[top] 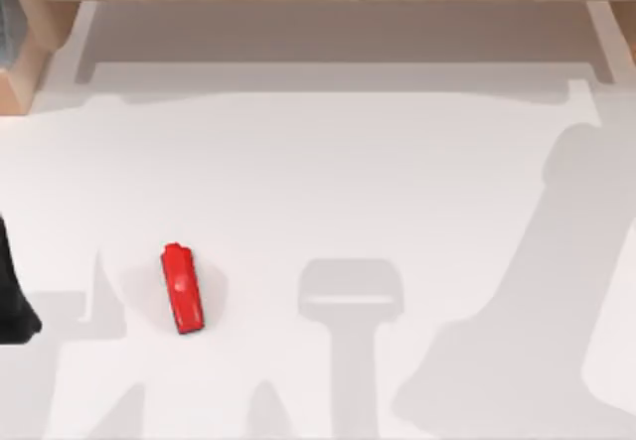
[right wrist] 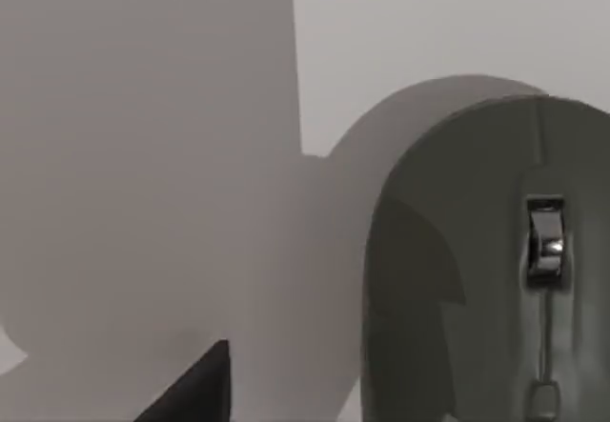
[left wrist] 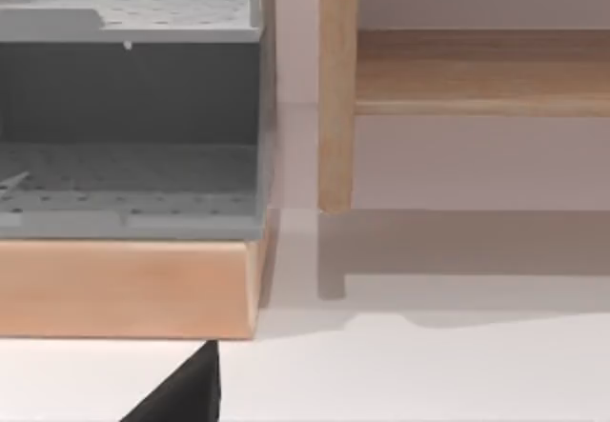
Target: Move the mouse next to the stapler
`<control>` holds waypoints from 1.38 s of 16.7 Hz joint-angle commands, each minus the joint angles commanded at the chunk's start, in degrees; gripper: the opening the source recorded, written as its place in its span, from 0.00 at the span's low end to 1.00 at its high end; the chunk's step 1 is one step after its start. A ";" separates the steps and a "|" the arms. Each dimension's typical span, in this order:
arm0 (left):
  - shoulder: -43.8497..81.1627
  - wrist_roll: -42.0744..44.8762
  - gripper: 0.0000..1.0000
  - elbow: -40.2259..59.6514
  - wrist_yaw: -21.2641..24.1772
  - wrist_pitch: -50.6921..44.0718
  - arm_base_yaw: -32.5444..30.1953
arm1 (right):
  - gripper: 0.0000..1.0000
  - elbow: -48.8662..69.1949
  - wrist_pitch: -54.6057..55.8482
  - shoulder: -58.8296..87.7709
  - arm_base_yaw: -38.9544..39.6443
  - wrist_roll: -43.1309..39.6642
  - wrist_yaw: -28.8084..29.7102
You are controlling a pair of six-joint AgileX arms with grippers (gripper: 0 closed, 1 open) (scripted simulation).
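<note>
Stapler: glossy red elongated plastic stapler (top: 182, 288) lying on the white table (top: 328, 192), left of centre.
Mouse: grey-olive rounded mouse (right wrist: 496, 270), silver scroll wheel, close under the right wrist camera, seemingly resting on the table.
Left arm: dark shape (top: 14, 301) at the table's left edge.
Fingers: cannot tell for either arm.

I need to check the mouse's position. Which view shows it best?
The right wrist view: the mouse sits close below the camera, scroll wheel visible. The top view has the stapler and the left wrist view a shelf instead.

The white counter (top: 328, 182) carries the red stapler (top: 182, 288) near its front edge, toward the left side, lying lengthwise with its narrow nub pointing to the far edge. The grey-olive mouse (right wrist: 496, 279) also rests on the counter surface.
</note>
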 joint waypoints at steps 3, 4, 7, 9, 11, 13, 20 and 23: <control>0.00 0.00 1.00 0.00 0.00 0.00 0.00 | 0.62 0.00 0.00 0.00 0.00 0.00 0.00; 0.00 0.00 1.00 0.00 0.00 0.00 0.00 | 0.55 0.00 0.00 0.00 0.00 0.00 0.00; 0.00 0.00 1.00 0.00 0.00 0.00 0.00 | 0.32 0.00 0.00 0.00 0.00 0.00 0.00; 0.00 0.00 1.00 0.00 0.00 0.00 0.00 | 0.17 0.00 0.00 0.00 0.00 0.00 0.00; 0.00 0.00 1.00 0.00 0.00 0.00 0.00 | 0.02 0.00 0.00 0.00 0.00 0.00 0.00; 0.00 0.00 1.00 0.00 0.00 0.00 0.00 | 0.00 0.00 0.00 0.00 0.00 0.00 0.00; 0.00 0.00 1.00 0.00 0.00 0.00 0.00 | 0.00 0.01 -0.02 -0.06 -0.20 0.08 -0.01; 0.00 0.00 1.00 0.00 0.00 0.00 0.00 | 0.00 -0.08 -0.57 -1.27 -0.27 -0.15 -0.09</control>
